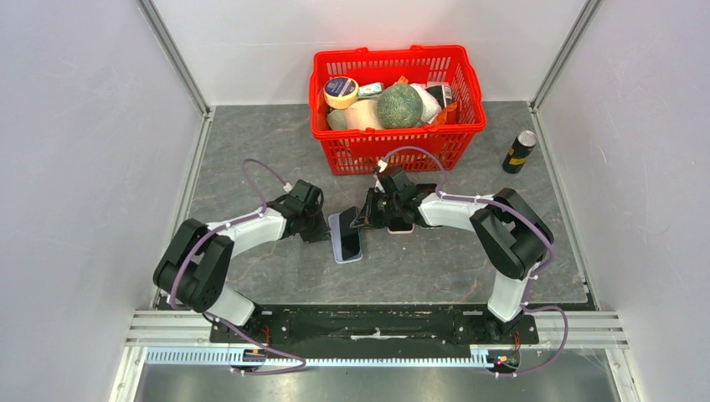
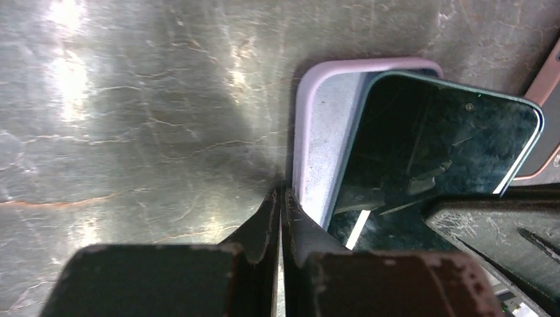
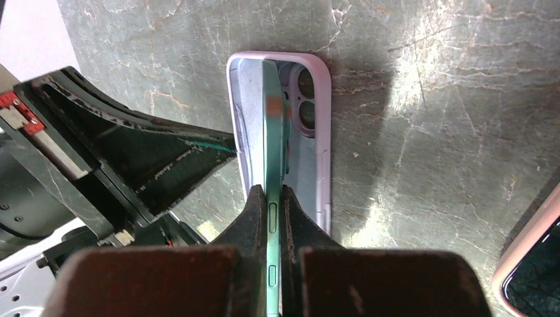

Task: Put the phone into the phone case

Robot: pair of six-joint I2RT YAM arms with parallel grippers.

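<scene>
Both arms fold inward and meet at the centre of the top view, where the job is. The left gripper point(image 2: 279, 198) is clenched, its tips pressed together with no gap, hard against the long outer edge of the lilac phone case point(image 3: 310, 158). I'd guess it is there to brace the case from sliding. Whether it pinches the case wall I cannot tell.

The case lies open side up, camera cut-out toward the top of the right wrist view. The right gripper point(image 3: 273, 198) is clamped on the green phone point(image 3: 272, 119), one finger on each face. The phone stands on its long edge inside the case, tilted rather than flat. That looks like seating one side first, then hinging it down.

Pale walls point(image 1: 84, 126) and metal rails close in the room on three sides. The table point(image 1: 251, 151) is dark, veined and shiny, likely slippery, which would explain the bracing. A red basket point(image 1: 393, 151) of groceries sits at top centre, and a dark can point(image 1: 519, 151) stands upright to its right. A second phone in a pink case point(image 3: 528, 264) lies at lower right of the right wrist view.
</scene>
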